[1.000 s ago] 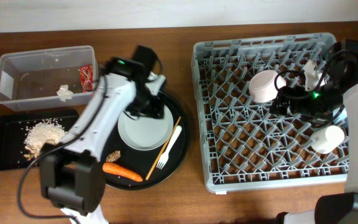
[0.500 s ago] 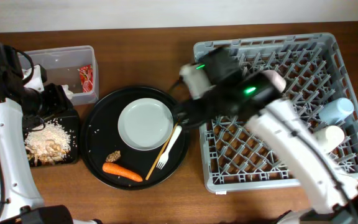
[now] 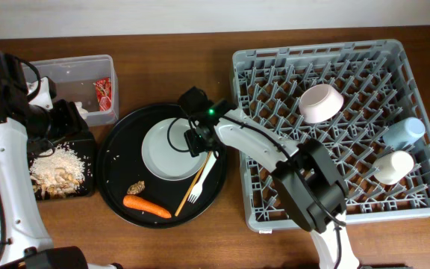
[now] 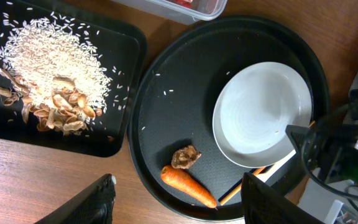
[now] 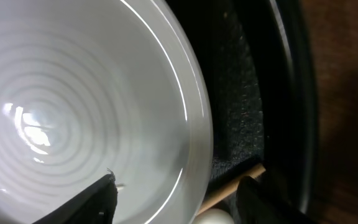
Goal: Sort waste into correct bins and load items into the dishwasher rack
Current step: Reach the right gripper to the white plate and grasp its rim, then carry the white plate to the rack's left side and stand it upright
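Note:
The white plate (image 3: 172, 149) lies on the round black tray (image 3: 118, 153) with the chopstick (image 3: 195, 181), fork (image 3: 204, 178), carrot (image 3: 146, 206) and brown lump (image 3: 135, 187). My right gripper (image 3: 198, 140) is open and straddles the plate's right rim (image 5: 191, 124), its jaws (image 5: 176, 183) just above the chopstick (image 5: 235, 185). My left gripper (image 3: 69, 123) is open and empty; its jaws (image 4: 179, 182) hang above the black rectangular tray. The bowl (image 3: 319, 102), light-blue cup (image 3: 404, 132) and small white cup (image 3: 393, 167) sit in the rack (image 3: 334, 187).
The clear tub (image 3: 58, 78) at the back left holds the red wrapper (image 3: 103, 91) and tissue (image 3: 80, 112), partly behind the left arm. The black rectangular tray (image 4: 129, 74) holds rice and scraps (image 4: 55, 68). The rack stands close to the round tray's right edge.
The left arm has drawn back from the plate to the left, over the rectangular tray. The right arm has come from the rack to the plate's right rim. The light-blue cup now stands in the rack.

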